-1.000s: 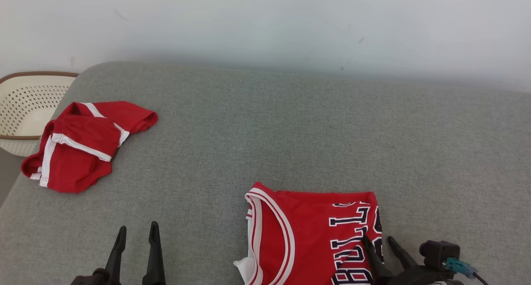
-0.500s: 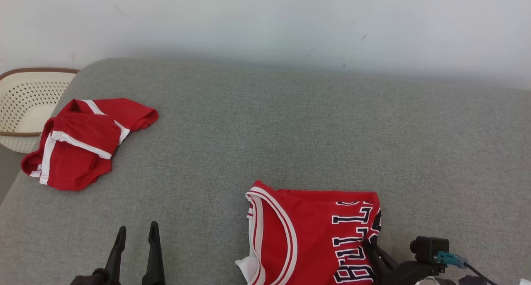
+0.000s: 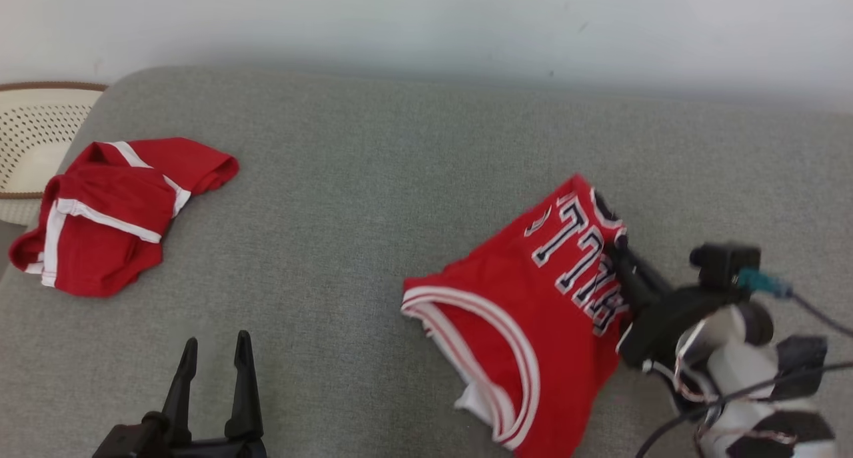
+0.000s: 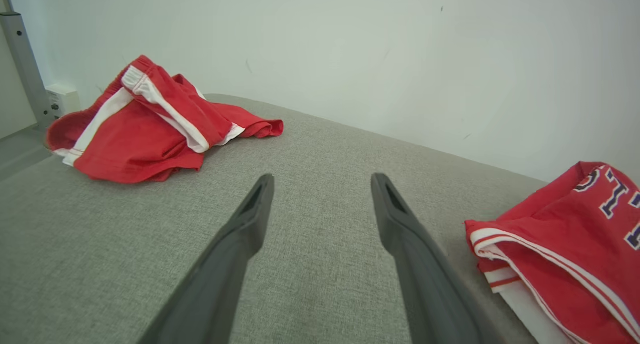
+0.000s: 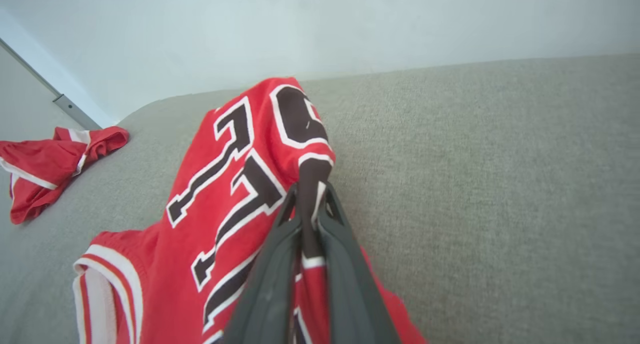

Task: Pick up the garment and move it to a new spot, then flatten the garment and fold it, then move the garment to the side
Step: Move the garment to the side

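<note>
Right gripper (image 5: 311, 193) fingers clenched on edge of red jersey (image 3: 526, 311), half lifted, rest trailing on grey cushion (image 3: 373, 178) below fingers. Left gripper (image 4: 322, 179) fingers spread, empty. Folding seems done, view blurred; move aside remaining

Grey cushion (image 3: 373, 198) lies bare between shorts (image 3: 106, 211) and jersey (image 3: 533, 311) — wall (image 3: 426, 25) closes the back.
</note>
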